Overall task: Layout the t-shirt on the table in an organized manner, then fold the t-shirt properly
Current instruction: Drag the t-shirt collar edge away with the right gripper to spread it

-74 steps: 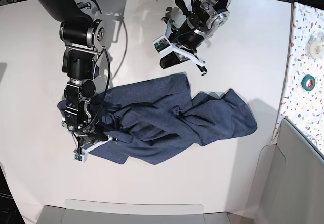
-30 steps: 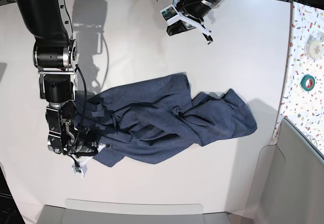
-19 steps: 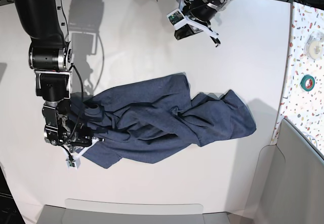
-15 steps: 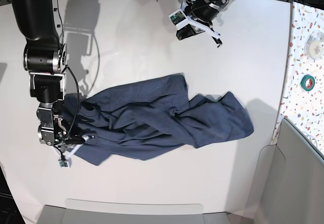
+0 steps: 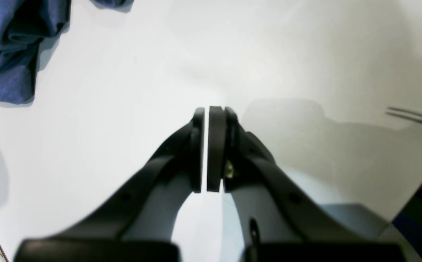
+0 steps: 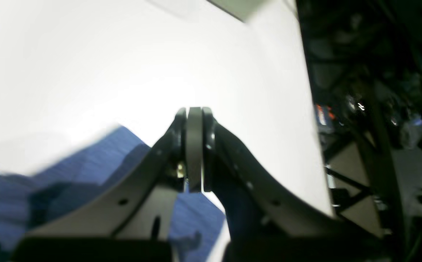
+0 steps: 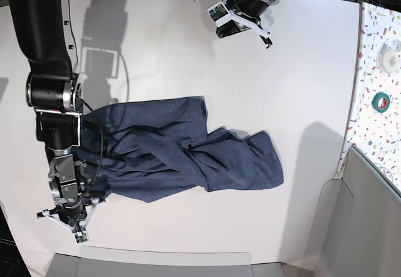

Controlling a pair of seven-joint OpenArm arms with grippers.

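T-shirt (image 7: 178, 151) cloth sits just beside the right gripper (image 6: 193, 153), whose jaws are pressed together; the blurred wrist view shows blue fabric under and behind them, but whether any is pinched between the pads I cannot tell. The left gripper (image 5: 209, 149) has its jaws closed to a thin slit with nothing between them, hanging over bare table (image 5: 131, 91) at the far side, well apart from the shirt. From the base view, the right gripper (image 7: 70, 211) is at the near left, by the shirt's left edge. The shirt lies crumpled and creased across the middle of the table (image 7: 301, 76), stretched left to right, its right end a flatter flap. A speckled surface (image 7: 379, 70) runs along the right edge.
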